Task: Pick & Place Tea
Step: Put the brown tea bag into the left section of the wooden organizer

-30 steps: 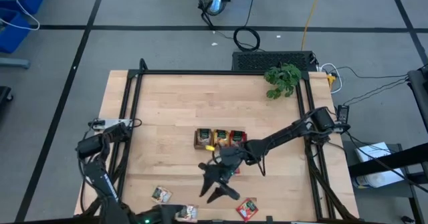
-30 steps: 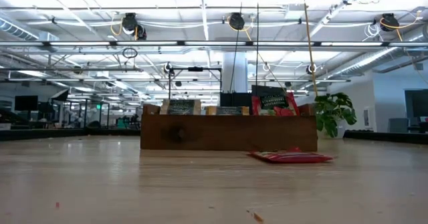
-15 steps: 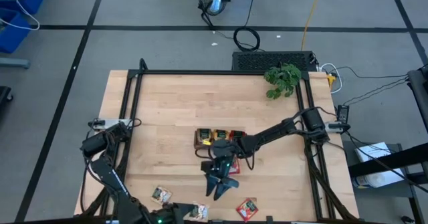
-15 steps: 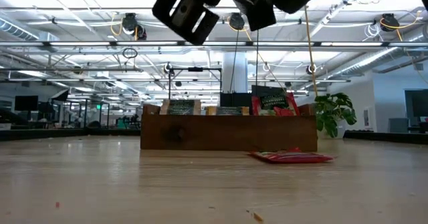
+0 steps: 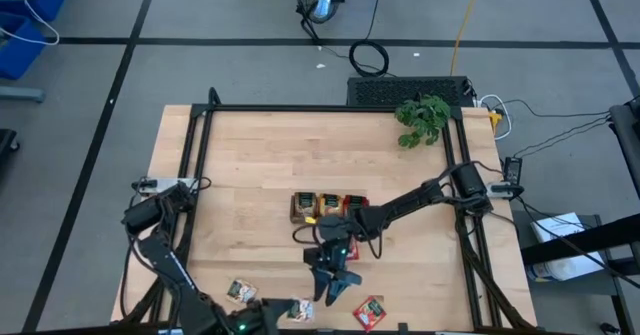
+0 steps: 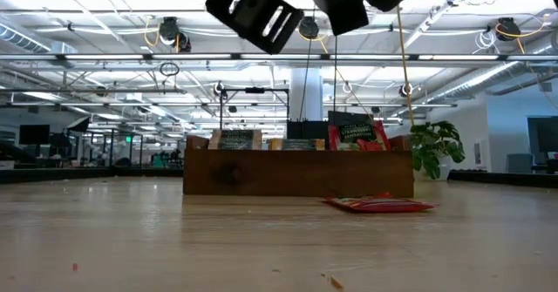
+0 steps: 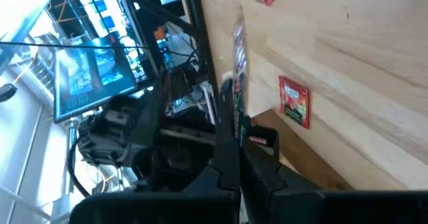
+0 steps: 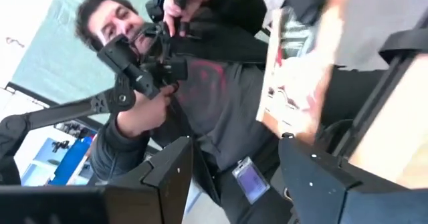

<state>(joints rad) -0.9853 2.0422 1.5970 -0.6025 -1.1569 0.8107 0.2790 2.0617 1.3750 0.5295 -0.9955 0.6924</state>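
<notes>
— Where the table's near edge runs, what does the left gripper grip?
— A thin flat tea sachet, pinched edge-on.
— The right gripper?
— Partly open, empty, above the table.

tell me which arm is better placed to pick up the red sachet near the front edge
Right. The right gripper hangs open over the table just beside the red sachet. The left gripper is at the front edge too, but it is already shut on a tea sachet.
</notes>
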